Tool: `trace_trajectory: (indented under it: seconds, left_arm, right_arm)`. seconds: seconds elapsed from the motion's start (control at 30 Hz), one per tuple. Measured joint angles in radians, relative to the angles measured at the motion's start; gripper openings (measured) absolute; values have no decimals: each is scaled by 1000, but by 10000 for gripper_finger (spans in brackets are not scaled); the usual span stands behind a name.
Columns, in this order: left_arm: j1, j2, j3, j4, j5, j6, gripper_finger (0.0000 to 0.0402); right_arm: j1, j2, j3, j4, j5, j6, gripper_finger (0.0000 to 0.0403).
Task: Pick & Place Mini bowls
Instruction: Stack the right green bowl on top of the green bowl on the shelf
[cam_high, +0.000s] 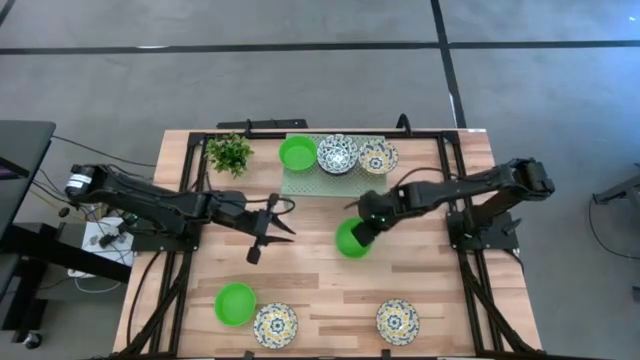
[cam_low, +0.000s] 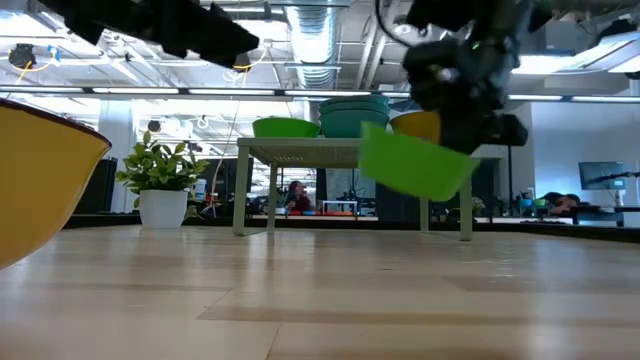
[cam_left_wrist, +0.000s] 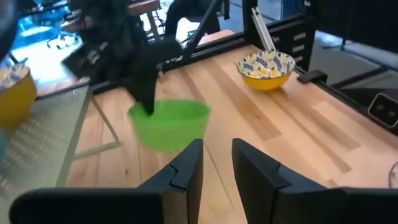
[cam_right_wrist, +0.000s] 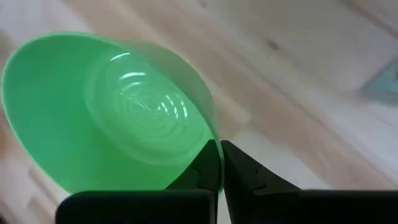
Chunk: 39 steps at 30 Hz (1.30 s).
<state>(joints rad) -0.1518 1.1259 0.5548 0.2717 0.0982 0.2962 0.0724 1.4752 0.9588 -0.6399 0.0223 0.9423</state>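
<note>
Transport is in hand: a plain bright green plastic mini bowl (cam_high: 351, 240) is pinched at its rim by the right pincer (cam_high: 366, 228), lifted clear above mid-worktop (cam_high: 320, 280). Next, handing it to the left pincer seems called for. The left pincer (cam_left_wrist: 216, 163) moves in, spread.

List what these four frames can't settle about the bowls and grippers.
- Rack stack: high view shows only the top bowls, so any bowls beneath them are hidden.
- Yellow bowl at the low view's edge: cut off, pattern unseen.
- Green bowl in the right gripper: the right wrist view is blurred and cuts off its near side.
- Left gripper: fingertips blurred, empty.
</note>
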Motion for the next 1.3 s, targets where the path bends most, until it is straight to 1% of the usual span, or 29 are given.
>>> trace_trajectory:
  seconds: [0.07,0.17,0.2,0.33,0.43,0.5,0.57,0.63,0.77,0.87,1.03,1.3]
  left_arm:
    - [-10,32,22,6,0,38,94]
    - [-33,112,59,0,-2,125,113]
    - [-43,147,75,-1,-11,158,122]
    - [-67,285,147,-1,-123,255,159]
    - [-68,373,198,-2,-136,306,179]
    - [-69,427,230,-6,-135,345,184]
    - [-70,472,258,-24,-135,371,185]
    - [-71,517,284,-31,-132,403,180]
    - [-78,578,314,-31,-132,476,169]
    - [-81,605,341,-32,-134,492,164]
    - [-75,625,344,-49,-136,493,161]
    - [-77,623,344,-80,-136,513,155]
  right_arm:
    - [-19,19,-1,1,-3,7,2]
    - [-35,69,-1,3,-32,78,2]
    - [-36,90,-1,2,-47,87,2]
    - [-32,155,-1,41,-119,91,2]
    - [-29,188,4,40,-150,92,2]
    - [-37,201,9,30,-165,91,2]
    - [-43,213,21,24,-180,90,3]
    - [-48,217,34,13,-173,76,4]
    - [-50,221,74,14,-166,57,3]
    - [-55,228,104,15,-163,45,2]
    - [-55,241,145,3,-169,33,2]
    - [-56,240,221,-7,-194,17,2]
